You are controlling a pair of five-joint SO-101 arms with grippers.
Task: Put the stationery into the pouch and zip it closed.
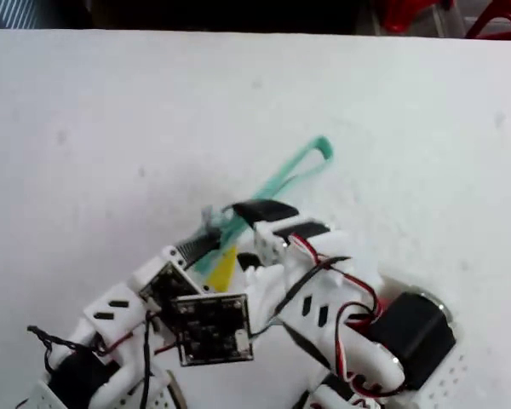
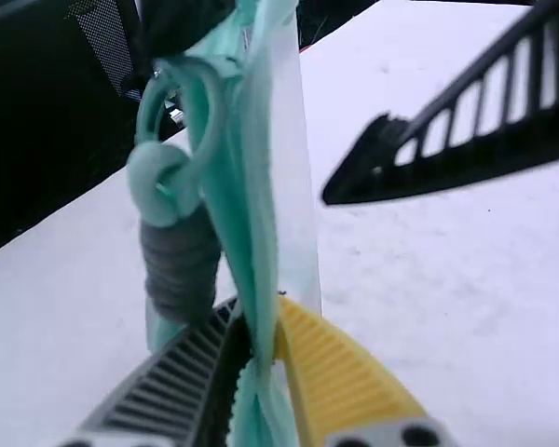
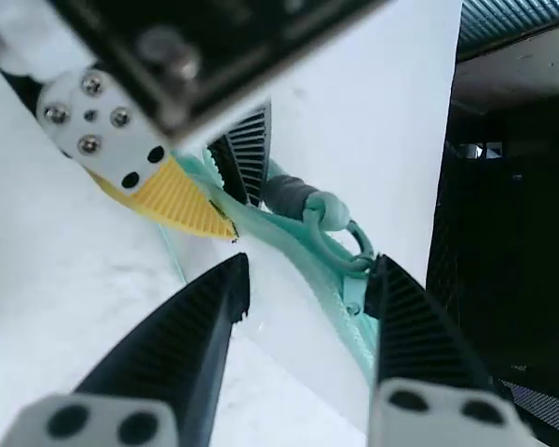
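Nearest the left wrist camera, the left gripper [image 2: 258, 321] has its ridged grey finger [image 2: 182, 372] and yellow finger [image 2: 340, 372] clamped together on the mint-green zip edge of the pouch [image 2: 284, 186]. The pouch stands up from between them, with its clear wall on the yellow side. The zip pull [image 2: 168, 177], a green ring above a grey sleeve, hangs against the edge on the grey side. A black finger [image 2: 466, 140] of the other arm crosses above the white table [image 2: 466, 317]. In the right wrist view, the right gripper [image 3: 309, 270] holds its two black fingers apart with the zip pull between their tips; I cannot tell whether either touches it. Just beyond, the grey and yellow fingers pinch the pouch edge. In the high view, a bare circuit board [image 1: 209, 328] on the left arm [image 1: 94, 341] sits closest, with the right arm [image 1: 358, 315] beside it. Both grippers meet at the near end of the pouch, whose green edge slants away across the table.
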